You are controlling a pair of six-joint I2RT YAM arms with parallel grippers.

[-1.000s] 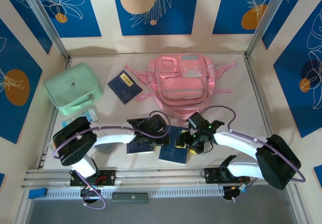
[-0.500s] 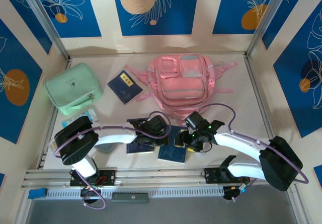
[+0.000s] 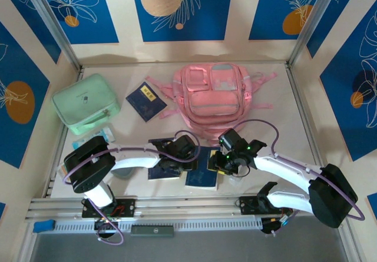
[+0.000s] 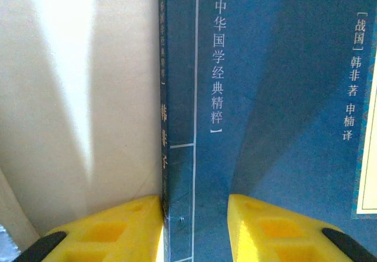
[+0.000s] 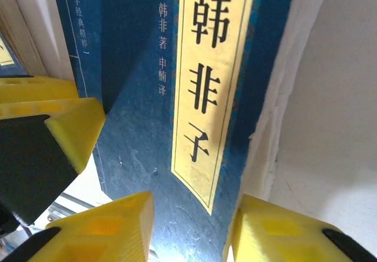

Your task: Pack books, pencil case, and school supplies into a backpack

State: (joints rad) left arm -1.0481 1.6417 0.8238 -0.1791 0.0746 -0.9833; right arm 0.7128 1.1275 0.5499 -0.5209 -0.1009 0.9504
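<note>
Navy books: you have three on the bench (image 3: 277, 126), each with a yellow cover label.
Left book (image 3: 158, 173): it lies flat by the bench's near edge, left of centre, partly under your left arm.
Left gripper (image 4: 191, 206): its jaws stand part-way apart over the right book. One yellow finger (image 4: 112, 229) sits just outside the spine and the other is on the cover. You cannot tell whether they pinch anything.
Right book (image 3: 200, 176): it lies by the near edge, about centre, just beside the left book.
Right gripper (image 5: 194, 203): its jaws are part-way apart, with one yellow finger over the labelled cover and the other just outside the page edge. You cannot tell whether it has a hold.
Third book (image 3: 146, 100): it lies towards the far edge, left of centre, just beside the backpack.
Backpack (image 3: 215, 94): pink, it lies flat at the middle of the far edge, pockets up.
Mint-green case (image 3: 82, 104): it sits against the left edge, towards the far corner.
Blue-and-white packet (image 3: 105, 133): it lies by the left edge, just on the near side of the case.
</note>
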